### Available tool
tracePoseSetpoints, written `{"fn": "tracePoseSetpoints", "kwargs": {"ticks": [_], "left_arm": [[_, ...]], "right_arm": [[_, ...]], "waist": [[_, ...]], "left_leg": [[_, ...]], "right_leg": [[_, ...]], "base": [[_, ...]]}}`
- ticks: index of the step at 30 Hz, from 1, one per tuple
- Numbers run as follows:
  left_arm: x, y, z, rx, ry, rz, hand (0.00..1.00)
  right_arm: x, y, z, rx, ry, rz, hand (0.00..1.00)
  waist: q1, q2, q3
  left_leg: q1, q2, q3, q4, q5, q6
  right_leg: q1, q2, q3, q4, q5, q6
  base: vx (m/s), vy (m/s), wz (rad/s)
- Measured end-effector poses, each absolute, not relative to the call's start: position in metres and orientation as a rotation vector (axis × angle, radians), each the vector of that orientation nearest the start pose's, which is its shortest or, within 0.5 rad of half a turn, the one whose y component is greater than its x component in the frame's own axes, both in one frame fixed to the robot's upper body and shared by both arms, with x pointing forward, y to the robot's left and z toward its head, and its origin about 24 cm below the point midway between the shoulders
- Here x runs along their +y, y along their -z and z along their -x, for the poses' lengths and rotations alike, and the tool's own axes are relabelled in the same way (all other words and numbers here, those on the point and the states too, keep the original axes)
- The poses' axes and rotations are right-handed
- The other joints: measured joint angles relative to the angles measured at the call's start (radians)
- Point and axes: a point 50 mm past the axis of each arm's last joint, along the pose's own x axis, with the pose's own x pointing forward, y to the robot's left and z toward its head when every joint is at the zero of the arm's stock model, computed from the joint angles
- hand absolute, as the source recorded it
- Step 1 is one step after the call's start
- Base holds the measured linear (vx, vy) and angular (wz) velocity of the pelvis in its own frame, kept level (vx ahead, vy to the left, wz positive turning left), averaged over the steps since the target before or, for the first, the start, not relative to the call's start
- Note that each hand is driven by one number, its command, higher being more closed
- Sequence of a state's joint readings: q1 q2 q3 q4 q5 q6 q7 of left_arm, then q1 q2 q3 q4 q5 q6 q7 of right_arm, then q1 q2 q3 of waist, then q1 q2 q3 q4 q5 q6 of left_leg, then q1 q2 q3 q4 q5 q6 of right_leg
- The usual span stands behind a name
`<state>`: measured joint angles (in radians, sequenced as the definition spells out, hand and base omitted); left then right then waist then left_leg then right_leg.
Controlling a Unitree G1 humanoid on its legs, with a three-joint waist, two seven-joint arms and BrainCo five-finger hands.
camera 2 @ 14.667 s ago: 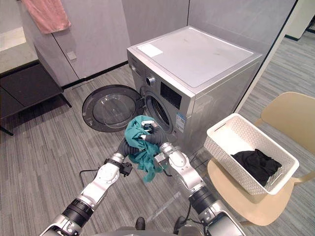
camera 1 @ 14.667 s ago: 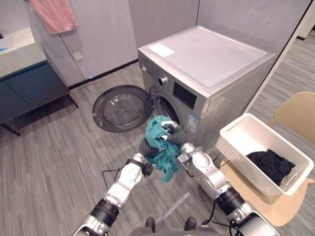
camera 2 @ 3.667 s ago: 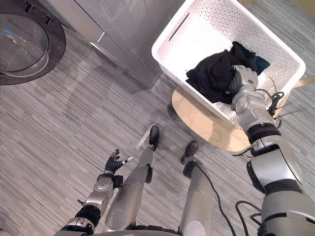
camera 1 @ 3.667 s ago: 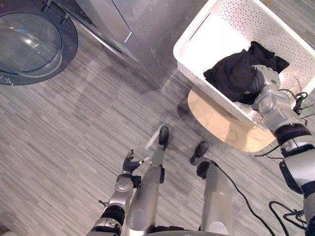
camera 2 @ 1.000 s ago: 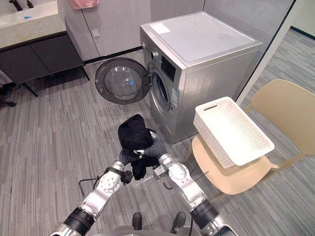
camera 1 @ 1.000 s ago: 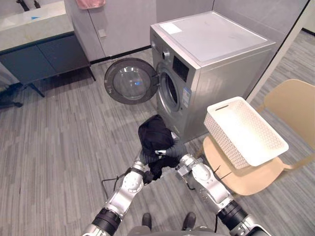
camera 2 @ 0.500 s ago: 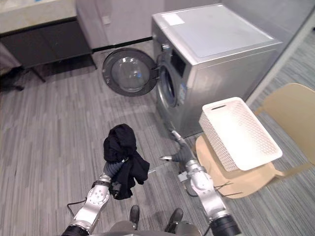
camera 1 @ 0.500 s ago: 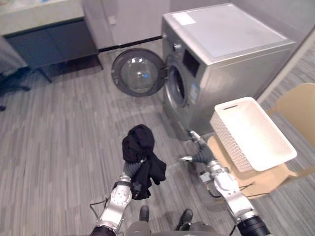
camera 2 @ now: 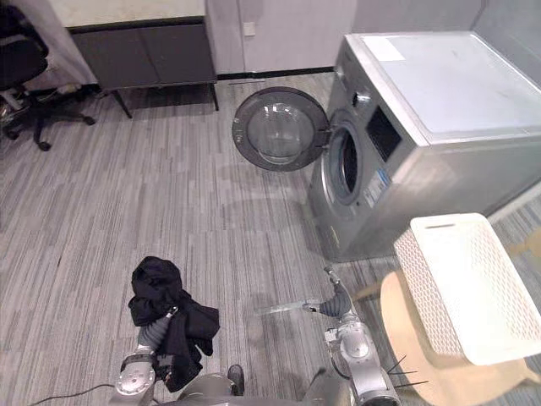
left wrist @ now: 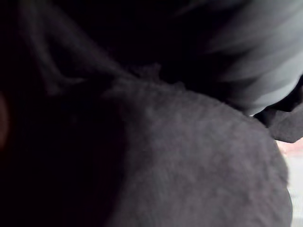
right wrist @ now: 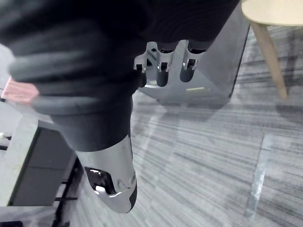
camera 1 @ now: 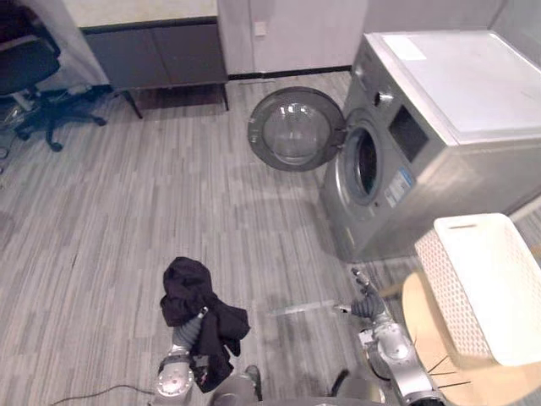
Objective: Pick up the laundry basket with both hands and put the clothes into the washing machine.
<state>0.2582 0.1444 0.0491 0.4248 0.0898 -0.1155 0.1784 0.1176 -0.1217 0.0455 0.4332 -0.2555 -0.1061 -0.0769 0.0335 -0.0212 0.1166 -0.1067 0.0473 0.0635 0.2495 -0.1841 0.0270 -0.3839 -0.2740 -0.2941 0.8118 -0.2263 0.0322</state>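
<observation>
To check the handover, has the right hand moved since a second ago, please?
Yes: right hand has left the black garment and swung toward the chair.

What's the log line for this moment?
black garment: draped over left hand | right hand: open, empty | washing machine door: open | laundry basket: empty, on chair

The garment (camera 1: pixel 199 309) at seven o'clock is plain black. The washing machine (camera 1: pixel 461 85) at two o'clock is silver-grey, its door (camera 1: pixel 294 131) dark-rimmed. The laundry basket (camera 1: pixel 494 279) at four o'clock is white and dotted with holes, the chair (camera 1: pixel 420 326) pale tan. The floor (camera 1: pixel 127 211) is grey-streaked planks. The right hand (right wrist: pixel 163 59) is silver, dark-tipped.
</observation>
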Motion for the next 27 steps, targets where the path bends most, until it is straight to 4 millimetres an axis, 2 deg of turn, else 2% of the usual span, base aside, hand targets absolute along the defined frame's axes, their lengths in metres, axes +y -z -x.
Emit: {"fn": "tracePoseSetpoints", "kwargs": {"ticks": [1, 2, 3, 4, 5, 6, 7, 8, 9, 10, 11, 12, 13, 14, 15, 16, 17, 19, 21, 22, 23, 24, 25, 26, 27], "left_arm": [[0.225, 0.083, -0.15, 0.549, -0.268, -0.28, 1.0], [0.226, 0.084, -0.153, 0.554, -0.263, -0.286, 1.0], [0.225, 0.085, -0.157, 0.556, -0.257, -0.285, 1.0], [0.224, 0.085, -0.161, 0.55, -0.254, -0.283, 1.0], [0.223, 0.083, -0.165, 0.539, -0.251, -0.283, 1.0], [0.222, 0.083, -0.166, 0.539, -0.246, -0.281, 1.0], [0.216, 0.086, -0.166, 0.547, -0.23, -0.271, 1.0], [0.205, 0.087, -0.168, 0.543, -0.204, -0.258, 1.0], [0.202, 0.087, -0.17, 0.537, -0.193, -0.258, 1.0], [0.197, 0.087, -0.171, 0.534, -0.185, -0.252, 1.0], [0.191, 0.09, -0.167, 0.548, -0.173, -0.221, 1.0], [0.189, 0.09, -0.165, 0.549, -0.175, -0.211, 1.0], [0.187, 0.091, -0.16, 0.558, -0.173, -0.203, 1.0], [0.184, 0.092, -0.157, 0.561, -0.168, -0.195, 1.0], [0.18, 0.092, -0.158, 0.562, -0.155, -0.178, 1.0], [0.177, 0.092, -0.158, 0.559, -0.15, -0.168, 1.0], [0.176, 0.091, -0.16, 0.553, -0.148, -0.166, 1.0], [0.175, 0.088, -0.162, 0.539, -0.135, -0.173, 1.0], [0.173, 0.086, -0.164, 0.527, -0.128, -0.174, 1.0], [0.172, 0.086, -0.165, 0.522, -0.119, -0.179, 1.0], [0.17, 0.086, -0.165, 0.521, -0.109, -0.18, 1.0], [0.169, 0.086, -0.165, 0.522, -0.105, -0.179, 1.0], [0.167, 0.087, -0.164, 0.526, -0.097, -0.178, 1.0], [0.165, 0.087, -0.163, 0.53, -0.087, -0.179, 1.0], [0.165, 0.088, -0.163, 0.533, -0.088, -0.182, 1.0]], "right_arm": [[-0.181, 0.07, -0.195, 0.44, -0.007, 0.381, 0.0], [-0.185, 0.071, -0.194, 0.451, 0.011, 0.376, 0.0], [-0.189, 0.072, -0.193, 0.461, 0.03, 0.372, 0.0], [-0.192, 0.074, -0.191, 0.473, 0.045, 0.372, 0.0], [-0.195, 0.077, -0.189, 0.491, 0.05, 0.374, 0.0], [-0.195, 0.078, -0.188, 0.5, 0.05, 0.375, 0.0], [-0.196, 0.079, -0.186, 0.509, 0.052, 0.377, 0.0], [-0.196, 0.079, -0.186, 0.51, 0.05, 0.379, 0.0], [-0.195, 0.078, -0.187, 0.508, 0.045, 0.377, 0.0], [-0.188, 0.078, -0.19, 0.498, 0.028, 0.365, 0.0], [-0.183, 0.074, -0.19, 0.475, 0.009, 0.357, 0.0], [-0.179, 0.071, -0.192, 0.461, -0.006, 0.358, 0.0], [-0.175, 0.066, -0.195, 0.43, -0.02, 0.357, 0.0], [-0.173, 0.062, -0.197, 0.405, -0.018, 0.348, 0.0], [-0.173, 0.056, -0.2, 0.378, -0.009, 0.342, 0.0], [-0.174, 0.054, -0.201, 0.367, -0.001, 0.343, 0.0], [-0.172, 0.054, -0.201, 0.364, 0.003, 0.34, 0.0], [-0.173, 0.055, -0.199, 0.374, 0.014, 0.339, 0.0], [-0.174, 0.06, -0.197, 0.395, 0.017, 0.343, 0.0], [-0.174, 0.066, -0.195, 0.425, 0.016, 0.345, 0.0], [-0.175, 0.07, -0.194, 0.446, 0.02, 0.349, 0.0], [-0.176, 0.071, -0.193, 0.455, 0.025, 0.355, 0.0], [-0.179, 0.076, -0.19, 0.483, 0.031, 0.366, 0.0], [-0.181, 0.08, -0.187, 0.505, 0.038, 0.367, 0.0], [-0.178, 0.083, -0.183, 0.523, 0.038, 0.354, 0.0]], "waist": [[-0.01, -0.003, 0.002], [-0.028, -0.004, 0.011], [-0.033, -0.001, 0.02], [-0.048, -0.006, 0.031], [-0.06, -0.024, 0.038], [-0.063, -0.026, 0.04], [-0.077, -0.017, 0.029], [-0.076, 0.029, 0.035], [-0.075, 0.037, 0.04], [-0.072, 0.046, 0.046], [-0.068, 0.067, 0.058], [-0.06, 0.069, 0.059], [-0.043, 0.07, 0.061], [-0.03, 0.068, 0.063], [-0.014, 0.059, 0.066], [-0.013, 0.049, 0.066], [-0.013, 0.042, 0.068], [0.002, 0.031, 0.075], [0.013, 0.027, 0.078], [0.017, 0.023, 0.08], [0.02, 0.027, 0.079], [0.019, 0.031, 0.078], [0.014, 0.052, 0.074], [0.018, 0.048, 0.07], [0.028, 0.033, 0.064]], "left_leg": [[0.017, 0.001, -0.024, -0.017, -0.004, -0.001], [0.044, -0.001, -0.048, -0.042, -0.009, -0.002], [0.066, -0.004, -0.065, -0.059, -0.012, -0.003], [0.095, -0.013, -0.083, -0.077, -0.013, -0.006], [0.129, -0.037, -0.114, -0.08, -0.026, -0.039], [0.143, -0.043, -0.128, -0.078, -0.045, -0.045], [0.164, -0.03, -0.16, -0.073, -0.07, -0.064], [0.175, 0.007, -0.17, -0.047, -0.083, -0.086], [0.159, 0.02, -0.161, 0.001, -0.08, -0.094], [0.105, 0.041, -0.139, 0.155, -0.065, -0.129], [0.017, 0.082, -0.117, 0.439, 0.007, -0.208], [-0.027, 0.114, -0.102, 0.552, 0.044, -0.227], [-0.084, 0.164, -0.062, 0.729, 0.043, -0.217], [-0.13, 0.198, -0.03, 0.831, 0.033, -0.198], [-0.191, 0.222, 0.012, 0.891, 0.005, -0.152], [-0.248, 0.23, 0.047, 0.871, -0.016, -0.12], [-0.279, 0.226, 0.064, 0.824, -0.029, -0.105], [-0.318, 0.17, 0.058, 0.557, -0.039, -0.094], [-0.318, 0.106, -0.027, 0.36, -0.031, -0.105], [-0.318, 0.057, -0.118, 0.214, -0.006, -0.134], [-0.311, 0.033, -0.16, 0.118, 0.015, -0.167], [-0.307, 0.029, -0.18, 0.079, 0.028, -0.176], [-0.285, 0.031, -0.225, 0.035, 0.041, -0.173], [-0.277, 0.038, -0.216, 0.089, 0.12, -0.171], [-0.276, 0.036, -0.181, 0.131, 0.126, -0.164]], "right_leg": [[-0.024, 0.051, 0.018, -0.089, -0.002, 0.0], [-0.049, 0.097, 0.024, -0.209, 0.017, 0.02], [-0.06, 0.121, 0.021, -0.305, 0.051, 0.029], [-0.063, 0.139, 0.02, -0.448, 0.11, 0.029], [-0.058, 0.149, 0.034, -0.587, 0.19, 0.017], [-0.058, 0.149, 0.055, -0.599, 0.238, -0.011], [-0.055, 0.156, 0.066, -0.548, 0.303, -0.073], [-0.059, 0.169, 0.028, -0.474, 0.25, -0.089], [-0.054, 0.173, 0.015, -0.458, 0.226, -0.099], [-0.021, 0.186, -0.004, -0.445, 0.193, -0.12], [0.065, 0.23, -0.017, -0.47, 0.16, -0.138], [0.101, 0.25, -0.012, -0.483, 0.147, -0.149], [0.16, 0.289, 0.005, -0.506, 0.128, -0.156], [0.206, 0.312, 0.023, -0.525, 0.114, -0.166], [0.259, 0.327, 0.051, -0.549, 0.095, -0.17], [0.297, 0.329, 0.07, -0.571, 0.083, -0.171], [0.319, 0.329, 0.088, -0.587, 0.077, -0.174], [0.387, 0.324, 0.151, -0.641, 0.071, -0.166], [0.414, 0.318, 0.213, -0.649, 0.058, -0.157], [0.437, 0.307, 0.266, -0.656, 0.037, -0.138], [0.451, 0.302, 0.307, -0.653, 0.015, -0.117], [0.458, 0.303, 0.332, -0.646, -0.002, -0.105], [0.467, 0.313, 0.389, -0.606, -0.054, -0.078], [0.468, 0.308, 0.446, -0.555, -0.104, -0.059], [0.461, 0.294, 0.477, -0.521, -0.126, -0.041]], "base": [[0.32, -0.001, 0.65], [0.33, -0.025, 0.68], [0.37, -0.066, 0.79], [0.41, -0.109, 0.95], [0.43, -0.138, 0.93], [0.47, -0.207, 0.99], [0.63, -0.273, 0.81], [0.64, -0.28, 0.71], [0.67, -0.286, 0.47], [0.57, -0.258, 0.29], [0.57, -0.246, 0.12], [0.44, -0.172, -0.3], [0.39, -0.134, -0.62], [0.47, -0.151, -0.78], [0.54, -0.156, -0.63], [0.43, -0.107, -0.54], [0.42, -0.061, -0.55], [0.42, 0.011, -0.81], [0.43, 0.127, -0.96], [0.51, 0.234, -1.2], [0.43, 0.232, -1.22], [0.45, 0.292, -1.33], [0.44, 0.36, -1.46], [0.45, 0.387, -1.65], [0.43, 0.393, -1.64]]}}
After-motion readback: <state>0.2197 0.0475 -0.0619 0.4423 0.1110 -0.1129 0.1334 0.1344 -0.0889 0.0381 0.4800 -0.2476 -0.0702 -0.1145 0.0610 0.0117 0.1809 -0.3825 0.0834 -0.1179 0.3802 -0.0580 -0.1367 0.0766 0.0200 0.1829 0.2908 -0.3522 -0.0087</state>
